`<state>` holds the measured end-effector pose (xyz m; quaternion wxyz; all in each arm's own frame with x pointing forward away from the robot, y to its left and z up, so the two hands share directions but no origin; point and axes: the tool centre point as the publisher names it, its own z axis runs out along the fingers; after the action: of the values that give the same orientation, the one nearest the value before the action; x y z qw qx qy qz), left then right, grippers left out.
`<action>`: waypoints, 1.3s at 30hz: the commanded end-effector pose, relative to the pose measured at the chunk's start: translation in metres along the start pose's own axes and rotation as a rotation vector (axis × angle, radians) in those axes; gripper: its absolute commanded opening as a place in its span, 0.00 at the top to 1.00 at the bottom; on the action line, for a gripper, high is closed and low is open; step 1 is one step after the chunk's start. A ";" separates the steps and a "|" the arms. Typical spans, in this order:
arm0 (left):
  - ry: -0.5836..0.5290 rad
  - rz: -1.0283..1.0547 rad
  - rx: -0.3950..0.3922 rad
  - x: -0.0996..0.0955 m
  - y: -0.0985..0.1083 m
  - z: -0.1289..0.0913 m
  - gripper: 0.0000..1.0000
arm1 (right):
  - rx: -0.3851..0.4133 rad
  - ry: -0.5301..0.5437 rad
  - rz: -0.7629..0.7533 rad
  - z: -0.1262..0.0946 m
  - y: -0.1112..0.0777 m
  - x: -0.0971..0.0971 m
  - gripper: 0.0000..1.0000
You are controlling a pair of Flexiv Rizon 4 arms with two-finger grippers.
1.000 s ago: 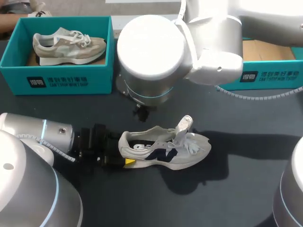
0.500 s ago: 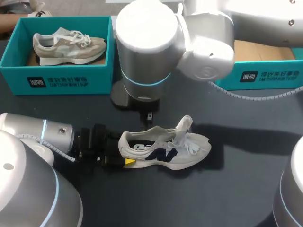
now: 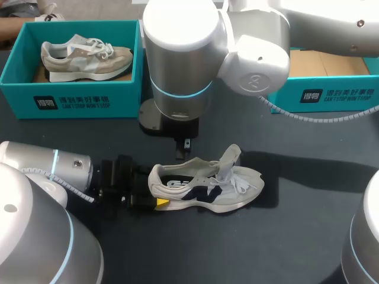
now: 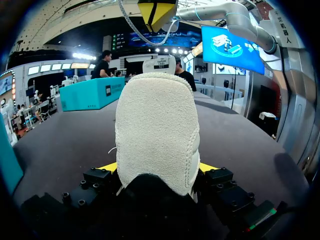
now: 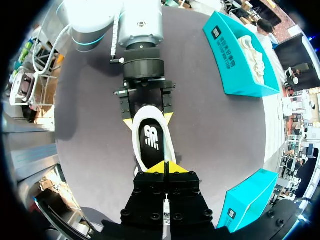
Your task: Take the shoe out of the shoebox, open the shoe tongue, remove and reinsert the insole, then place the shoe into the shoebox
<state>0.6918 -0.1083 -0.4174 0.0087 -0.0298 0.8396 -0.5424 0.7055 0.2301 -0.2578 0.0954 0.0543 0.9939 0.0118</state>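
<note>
- Since a second ago, the right arm's big joint has drawn back toward the far boxes, and the right gripper (image 3: pixel 182 152) has come down over the shoe's mouth; the white shoe (image 3: pixel 207 188) and left gripper (image 3: pixel 151 188) have stayed put.
- White shoe lies mid-table on its sole, toe toward my right, well apart from both boxes. Dark table (image 3: pixel 296 231) shows past the toe and on the near side.
- Left gripper clamps the shoe's heel, a yellow tip on each side (both show in the left wrist view).
- Right wrist view shows the right gripper's fingers pressed together, just above the dark insole (image 5: pixel 151 140); the head view shows them too.
- Left wrist view is filled by the heel (image 4: pixel 157 130), with the other arm's yellow tip hanging above the tongue, apart from it.
- Left teal box (image 3: pixel 71 100) holds a beige shoe (image 3: pixel 83 56) lying on its side.
- Right teal box (image 3: pixel 337 94) shows a brown floor, partly covered by the arm.
</note>
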 end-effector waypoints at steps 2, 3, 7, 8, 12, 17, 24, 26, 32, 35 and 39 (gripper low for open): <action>0.000 0.000 -0.001 0.001 0.006 0.006 1.00 | 0.065 0.032 0.007 0.049 -0.003 0.013 1.00; 0.000 0.000 -0.001 0.001 0.006 0.006 1.00 | 0.050 0.028 0.028 0.054 -0.004 0.015 1.00; 0.000 0.000 -0.001 0.001 0.006 0.006 1.00 | 0.043 0.026 0.054 0.071 -0.006 0.020 1.00; 0.000 0.000 -0.001 0.001 0.006 0.006 1.00 | 0.041 0.031 0.055 0.075 -0.006 0.021 1.00; 0.000 0.000 -0.001 0.001 0.006 0.006 1.00 | 0.054 0.036 0.057 0.084 -0.007 0.022 1.00; 0.000 0.000 -0.001 0.001 0.006 0.006 1.00 | 0.066 0.028 0.052 0.089 -0.006 0.017 1.00; 0.000 0.000 -0.001 0.001 0.006 0.006 1.00 | 0.102 0.050 0.032 0.095 -0.010 0.015 1.00; 0.000 0.000 -0.001 0.001 0.006 0.006 1.00 | 0.106 0.057 0.037 0.096 -0.013 0.020 1.00; 0.000 0.000 -0.001 0.001 0.006 0.006 1.00 | 0.121 0.047 0.050 0.099 -0.019 0.024 1.00; 0.000 0.000 -0.001 0.001 0.006 0.006 1.00 | 0.127 0.041 0.046 0.102 -0.018 0.021 1.00; 0.000 0.000 -0.001 0.001 0.006 0.006 1.00 | 0.138 0.027 0.045 0.105 -0.017 0.018 0.69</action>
<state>0.6917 -0.1084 -0.4173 0.0087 -0.0297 0.8395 -0.5424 0.7064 0.2138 -0.3610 0.0754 0.0819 0.9925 -0.0500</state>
